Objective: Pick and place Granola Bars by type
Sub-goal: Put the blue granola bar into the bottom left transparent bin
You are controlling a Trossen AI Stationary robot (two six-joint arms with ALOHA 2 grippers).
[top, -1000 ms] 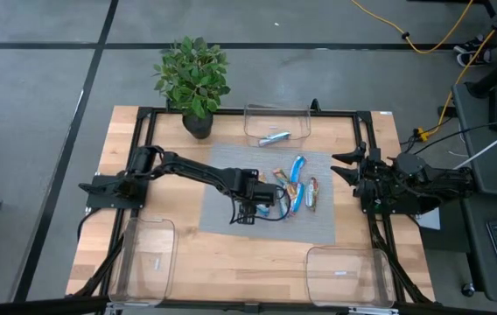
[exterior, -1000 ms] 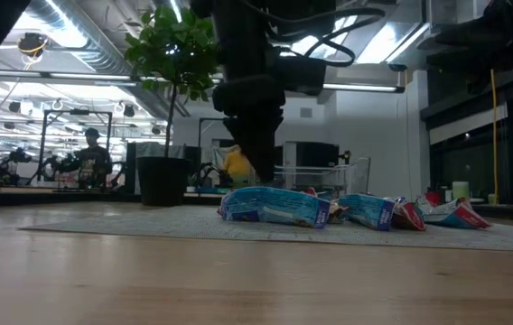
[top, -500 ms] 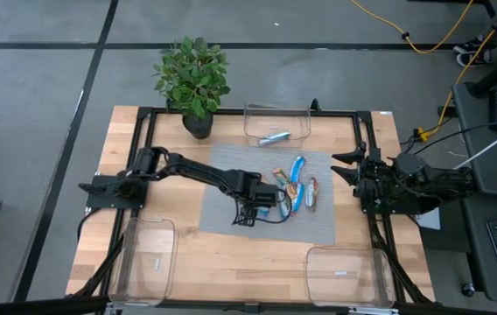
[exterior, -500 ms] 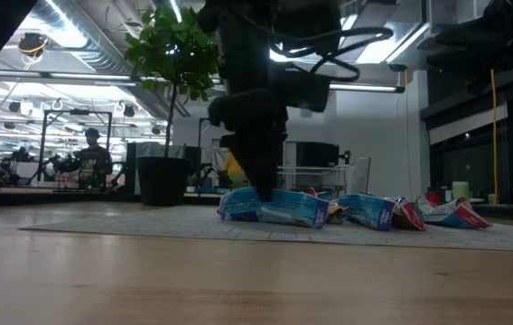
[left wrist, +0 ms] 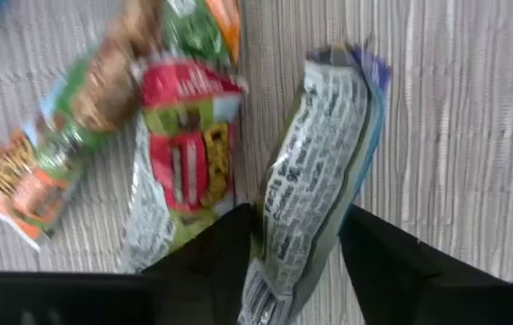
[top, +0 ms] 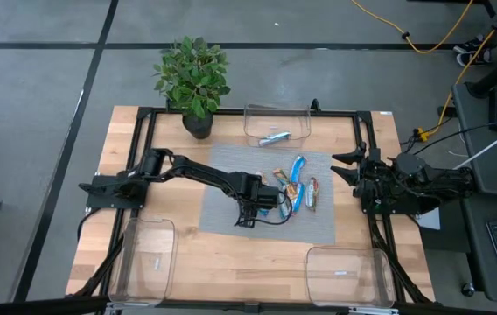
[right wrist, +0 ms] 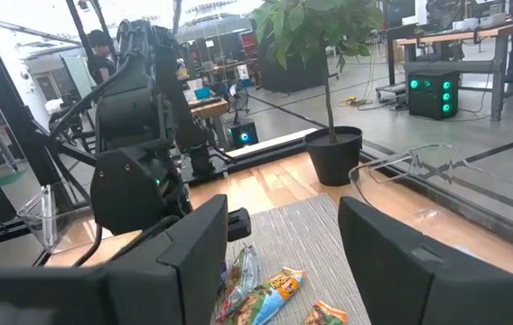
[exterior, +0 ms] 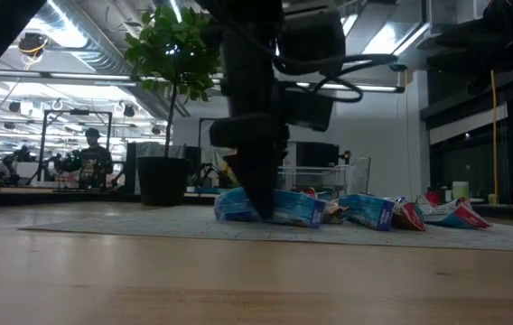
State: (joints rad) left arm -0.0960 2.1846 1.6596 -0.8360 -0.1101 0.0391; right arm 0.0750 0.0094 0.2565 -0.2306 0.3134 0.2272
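Observation:
On the grey mat point(top: 231, 188) several granola bars lie in a loose pile point(top: 297, 188): blue, orange-red and green-printed wrappers. My left gripper point(top: 255, 208) points down at the pile's left end, its fingers closing around one blue bar point(left wrist: 315, 190) that lies printed side up on the mat point(exterior: 284, 206). A red-and-green bar point(left wrist: 184, 153) lies right beside it. One silver bar point(top: 273, 137) rests in the far clear bin point(top: 276, 122). My right gripper point(top: 345, 166) waits open at the table's right edge point(right wrist: 279, 262). My left gripper has the blue bar's two long edges point(left wrist: 265, 244) between its two fingers, near one end of the bar. The fingers point(exterior: 258, 190) come from above, pointing down, and lie across the bar. The bar still lies flat on the mat.
A potted plant point(top: 194, 83) stands at the far left of the table. Clear bins sit at the near left point(top: 143, 258) and near right point(top: 345, 271). Black frame rails run along the table's edges. A person point(exterior: 92, 158) shows in the room beyond.
My left gripper has sunk straight down onto the blue bar at the pile's left end, until its fingertips reach the mat on either side of the bar. My right arm has kept still.

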